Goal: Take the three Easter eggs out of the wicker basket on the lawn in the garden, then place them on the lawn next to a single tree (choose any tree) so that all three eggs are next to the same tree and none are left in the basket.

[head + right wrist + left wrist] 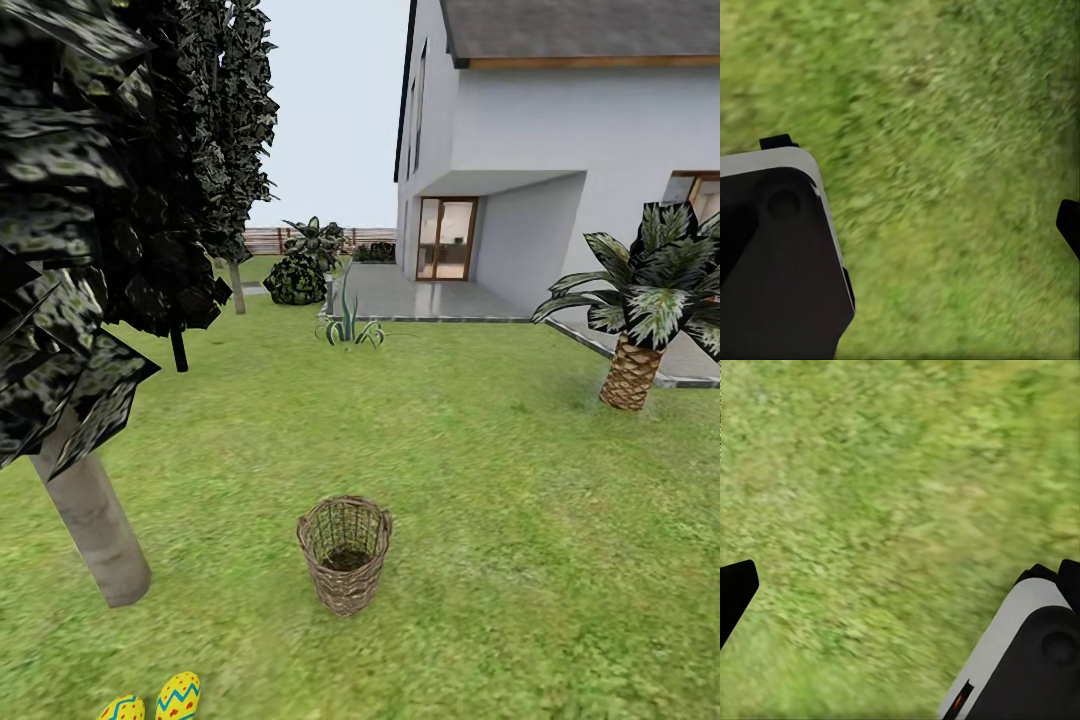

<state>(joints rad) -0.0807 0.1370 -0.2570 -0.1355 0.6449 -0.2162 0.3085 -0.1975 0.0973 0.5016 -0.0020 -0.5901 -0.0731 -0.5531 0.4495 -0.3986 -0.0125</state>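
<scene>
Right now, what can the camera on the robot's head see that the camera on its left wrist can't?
Head view alone: the wicker basket standing upright, no egg visible inside; two Easter eggs on the grass near the pale tree; a palm and a house.
Left wrist view alone: the left gripper, its dark fingers spread wide over bare grass.
Both: the lawn.

Head camera looks forward and down across the lawn (480, 470) toward a house (560, 150) — wicker basket (345, 565) near, centre. Both wrist cameras face straight down at blurred grass, close — the lawn is what all views share.
</scene>
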